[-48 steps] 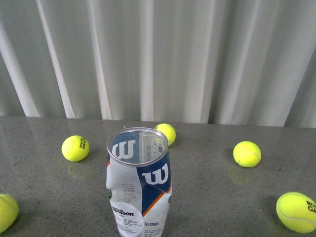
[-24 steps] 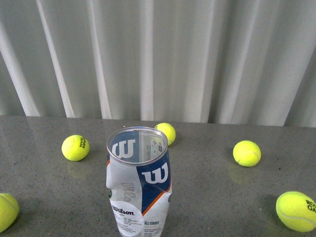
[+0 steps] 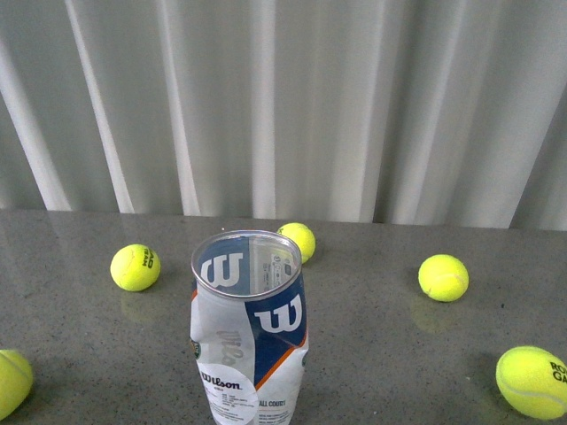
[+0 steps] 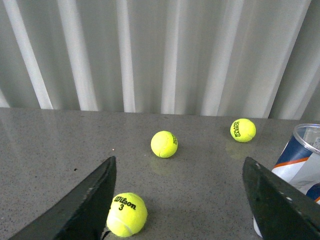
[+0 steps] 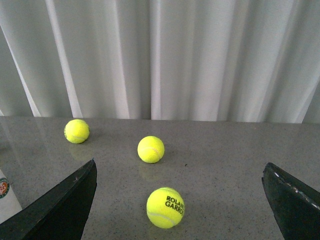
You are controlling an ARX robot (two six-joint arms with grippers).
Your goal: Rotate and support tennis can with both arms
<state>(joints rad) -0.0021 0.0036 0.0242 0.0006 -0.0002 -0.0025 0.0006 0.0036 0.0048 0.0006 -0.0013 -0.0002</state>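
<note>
Item: tennis can (image 3: 251,332), upright on the table (image 3: 381,354), five tennis balls scattered around it. We log left gripper (image 4: 182,200) and right gripper (image 5: 180,205) spread wide, empty, flanking the can. Rotation, support: we judge neither begun.

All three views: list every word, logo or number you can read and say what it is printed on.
"W" logo, "Wilson" and "ALL COURT": tennis can, front view.
Smaller print on the can's label: too small to read.
"Wilson 3": nearest ball, left wrist view.
"ROLAND GARROS": far ball, left wrist view.
"ROLAND GARROS": nearest ball, right wrist view.
Black print on the left ball, front view: too blurred to read.
</note>
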